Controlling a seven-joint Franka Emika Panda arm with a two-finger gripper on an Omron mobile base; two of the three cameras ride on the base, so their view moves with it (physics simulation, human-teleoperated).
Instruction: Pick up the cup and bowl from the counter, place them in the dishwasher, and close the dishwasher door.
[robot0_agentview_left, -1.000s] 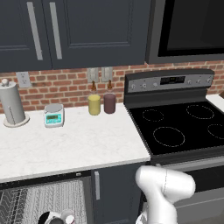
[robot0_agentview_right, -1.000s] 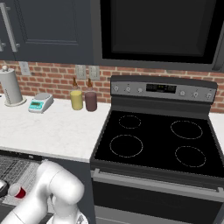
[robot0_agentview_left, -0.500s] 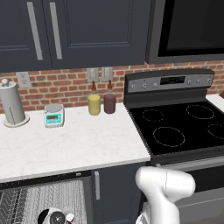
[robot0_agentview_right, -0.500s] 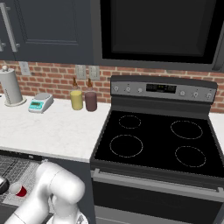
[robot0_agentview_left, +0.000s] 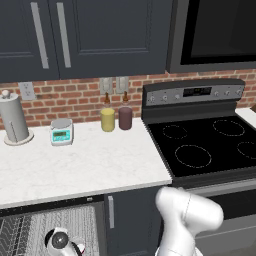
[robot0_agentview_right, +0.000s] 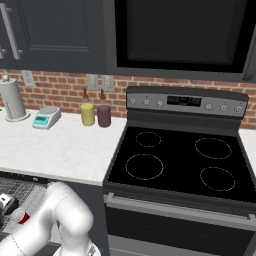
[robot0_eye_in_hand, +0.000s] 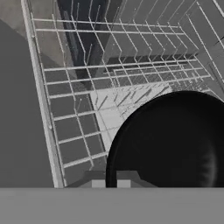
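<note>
The black bowl hangs just over the light grey wire rack of the open dishwasher. My gripper is shut on its near rim. In the left base view my hand is low inside the rack, under the edge of the white counter. A bit of the red cup shows in the rack beside my hand at the far left of the right base view. The dishwasher door is out of view.
On the counter against the brick wall stand a paper towel holder, a small scale, a yellow canister and a maroon canister. The black stove is to the right. My arm bends down in front of the narrow cabinet.
My hand has shifted only slightly inside the rack. The gripper has stayed shut on the bowl, and nothing on the counter has moved.
</note>
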